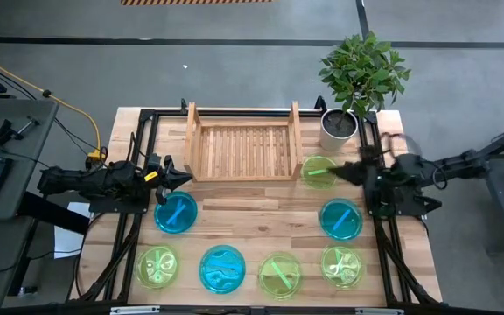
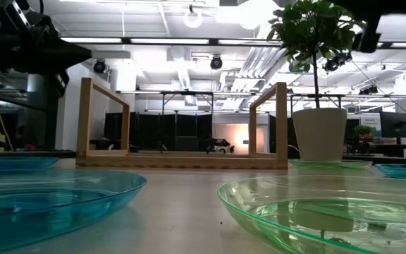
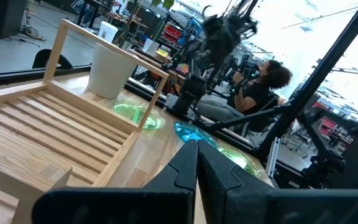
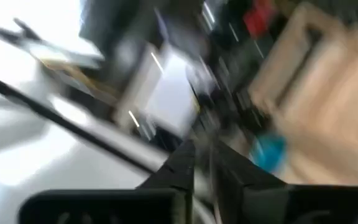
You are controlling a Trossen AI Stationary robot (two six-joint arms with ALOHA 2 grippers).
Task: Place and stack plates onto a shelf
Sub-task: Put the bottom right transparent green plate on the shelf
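Note:
Seven plates lie flat on the tabletop: cyan ones (image 1: 176, 213), (image 1: 222, 268), (image 1: 340, 219) and lime green ones (image 1: 158, 267), (image 1: 279, 273), (image 1: 342, 265), (image 1: 319, 171). The wooden shelf (image 1: 243, 144) stands at the far middle with nothing on its slats (image 3: 48, 134). My left gripper (image 1: 180, 179) is shut and hovers just beyond the left cyan plate, pointing right; its tips (image 3: 196, 155) are closed. My right gripper (image 1: 344, 172) hovers at the right edge of the far green plate, pointing left. Its fingers (image 4: 202, 155) look shut in a blurred view.
A potted plant in a white pot (image 1: 339, 125) stands right of the shelf, close to the far green plate. Black frame rails (image 1: 143, 131) run along the table's sides. A person (image 3: 257, 87) sits beyond the table's right side. Bare wood (image 1: 252, 214) lies between shelf and plates.

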